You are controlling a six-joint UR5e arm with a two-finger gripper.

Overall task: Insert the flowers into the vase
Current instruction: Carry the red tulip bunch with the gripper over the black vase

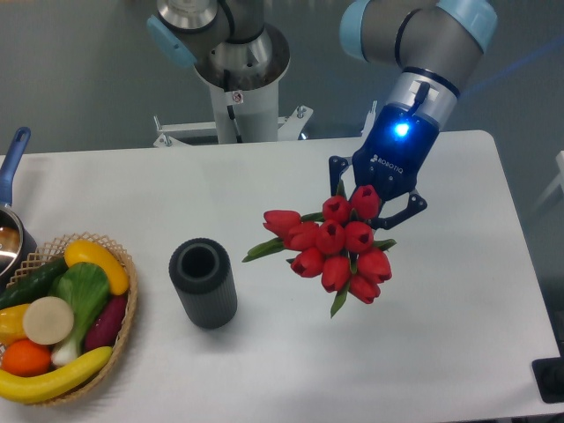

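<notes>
The step in hand looks like the carry: the gripper [377, 196], right of centre in the frame, is closed around the flowers [333, 247], with its dark fingers straddling the top of the bunch where the stems must be, though the stems themselves are hidden behind the red buds. The bunch hangs with the buds spread toward the camera and a few narrow green leaves poking out to the left and below; it is lifted well clear of the desk [441, 352]. The vase [204, 282] stands upright on the desk at lower centre-left, well apart from the flowers, and its round dark mouth shows nothing inside. The insertion is therefore judged not yet begun. The next move calls for bringing the bunch leftward over the vase mouth, turning it so the stem ends point down, and lowering them into the opening; since the bunch is wider than the mouth, only the stems can go in, so alignment matters and a sideways knock could tip the vase. At the lower left a wicker basket [123, 264] holds a banana, a cucumber, an orange, and other fruit and vegetables, and a pot [11, 231] with a blue handle sits at the left edge.
</notes>
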